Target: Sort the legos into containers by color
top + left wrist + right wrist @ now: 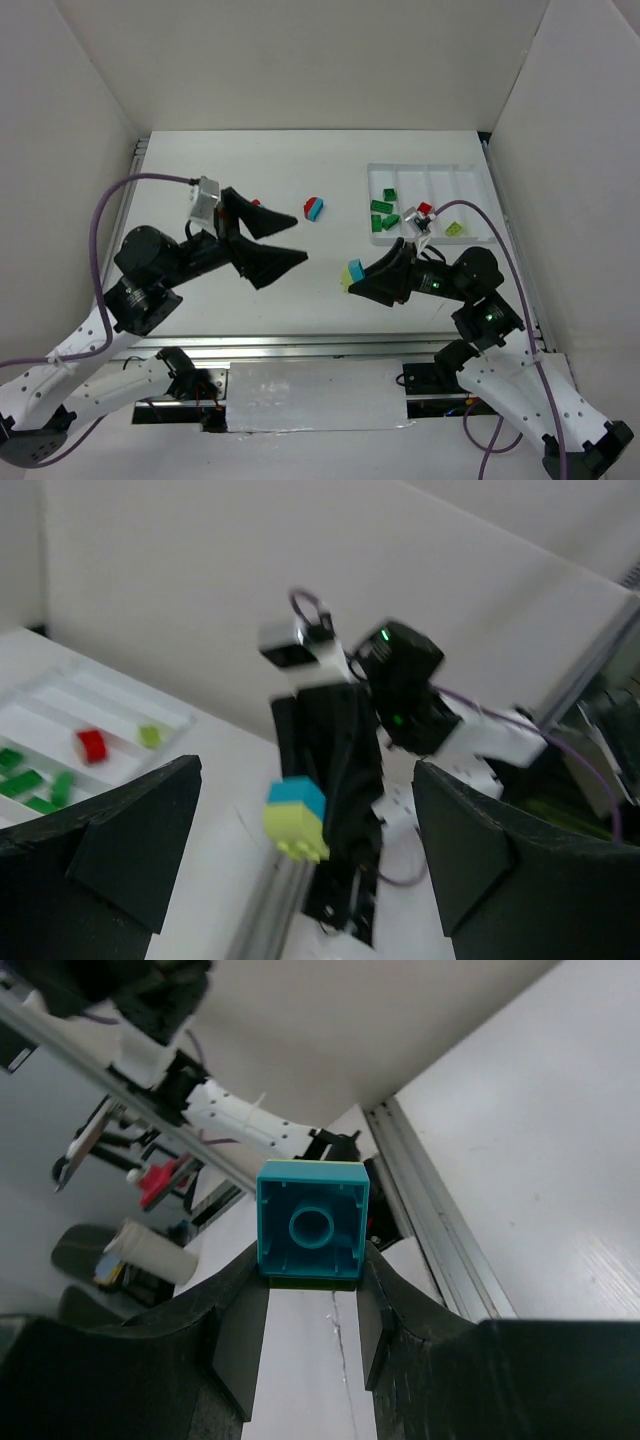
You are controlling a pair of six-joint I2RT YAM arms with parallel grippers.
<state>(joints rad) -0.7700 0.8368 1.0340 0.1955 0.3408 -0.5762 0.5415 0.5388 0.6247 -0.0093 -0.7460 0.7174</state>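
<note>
A two-colour pair of legos, a teal brick stacked on a yellow-green one (353, 272), sits clenched in the right end effector (366, 281), lifted off the counter (200, 170) and turned toward the left arm. From the right wrist view the teal brick's hollow underside faces the camera, with a finger pressed on either side. Facing it, a little way off, the left end effector (300, 238) hangs with its jaws spread wide and nothing in them.

This looks like the splitting step, since the pair cannot be sorted while joined. Next, I'd say, the left jaws must close on the exposed brick alone and pull straight off.

Further out, a red-and-teal pair (315, 208) lies on the counter. The white tray (480, 170) already holds green bricks (384, 208) in its leftmost compartment.
</note>
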